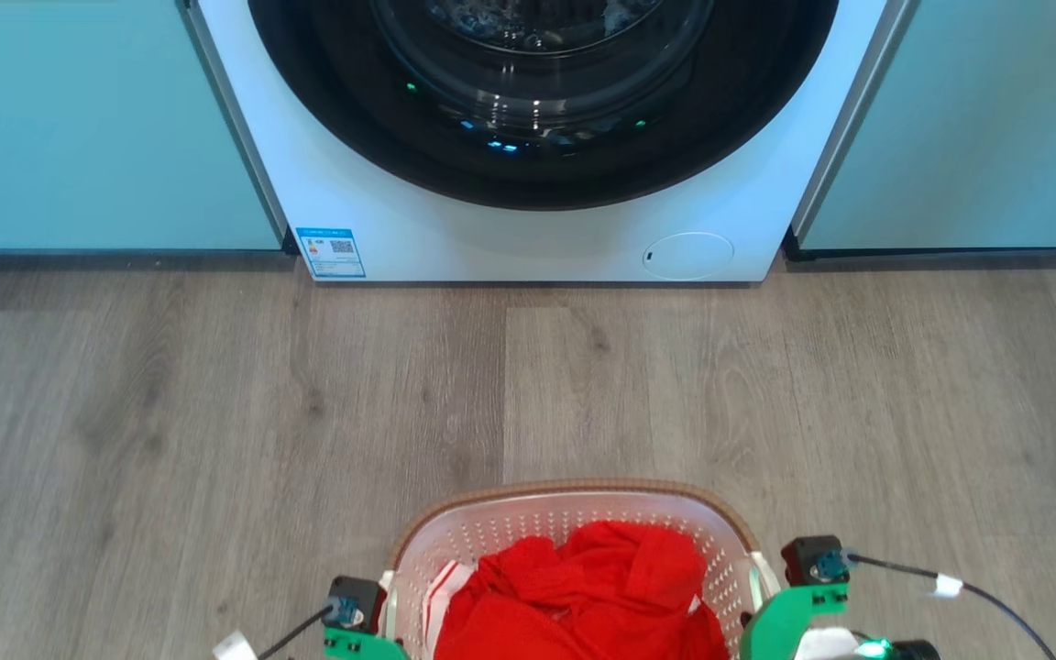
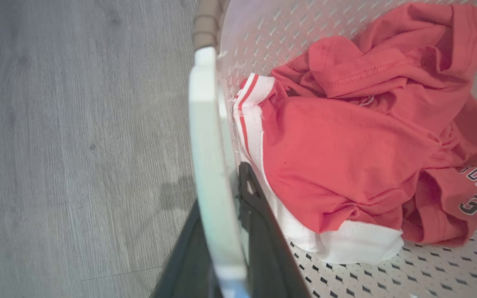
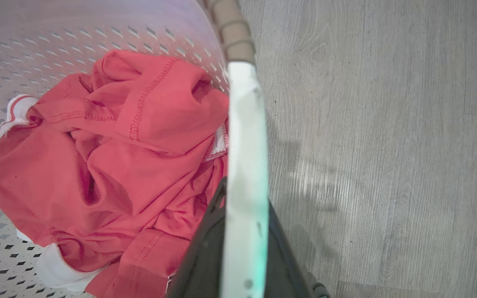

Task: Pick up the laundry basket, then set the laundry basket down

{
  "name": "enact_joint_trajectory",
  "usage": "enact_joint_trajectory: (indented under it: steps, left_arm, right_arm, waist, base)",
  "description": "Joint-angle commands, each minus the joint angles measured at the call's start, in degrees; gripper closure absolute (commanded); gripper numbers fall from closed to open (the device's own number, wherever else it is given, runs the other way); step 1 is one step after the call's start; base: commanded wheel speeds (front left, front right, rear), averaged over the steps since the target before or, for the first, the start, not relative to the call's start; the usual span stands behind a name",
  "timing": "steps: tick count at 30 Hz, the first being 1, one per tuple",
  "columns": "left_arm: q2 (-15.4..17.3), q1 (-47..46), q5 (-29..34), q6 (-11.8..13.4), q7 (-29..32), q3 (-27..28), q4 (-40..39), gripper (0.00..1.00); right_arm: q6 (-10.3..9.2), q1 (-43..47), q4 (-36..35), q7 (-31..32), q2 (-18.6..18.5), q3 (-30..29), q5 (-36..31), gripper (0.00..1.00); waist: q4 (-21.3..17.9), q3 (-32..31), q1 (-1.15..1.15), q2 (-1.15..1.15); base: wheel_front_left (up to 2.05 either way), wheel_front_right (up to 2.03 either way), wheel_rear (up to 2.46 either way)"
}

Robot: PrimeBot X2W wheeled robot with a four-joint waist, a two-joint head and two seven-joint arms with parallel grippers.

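Where the scene is nearest, the left gripper is clamped narrow on the left handle of the laundry basket, with one dark finger inside the wall and the other outside. The right gripper pinches the right handle the same way. The basket sits between the two grippers, near centre, over the grey wood floor; lifted or resting, cannot tell. A red garment with white trim is crumpled inside. Farther off, well apart, is a white washing machine, with teal cabinets either side.
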Motion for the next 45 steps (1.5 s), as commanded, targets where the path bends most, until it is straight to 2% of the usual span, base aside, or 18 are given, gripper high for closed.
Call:
enact_joint_trajectory:
  steps: [1, 30, 45]
  left_arm:
    - [1.16, -0.2, -0.09, 0.04, -0.91, 0.36, 0.01, 1.0]
    - [1.16, -1.02, -2.86, -0.11, -1.97, -3.0, 1.29, 1.0]
    - [1.16, -3.96, -3.55, 0.18, -2.72, -3.98, 1.67, 1.0]
  right_arm:
    - [0.13, -0.5, -0.85, -1.2, -0.34, 1.14, 0.34, 1.0]
    - [0.13, -3.61, 0.4, -1.71, -0.34, 7.46, 6.56, 1.0]
    - [0.13, -7.37, 0.93, -2.6, -0.34, 9.73, 8.86, 1.0]
  waist:
    - [-0.14, -0.13, 0.01, 0.0]
    - [-1.18, 0.64, 0.01, 0.0]
    - [-1.47, 4.76, 0.01, 0.0]
  base:
    - [0.0, 0.0, 0.0]
    - [0.0, 0.0, 0.0]
    - [0.0, 0.0, 0.0]
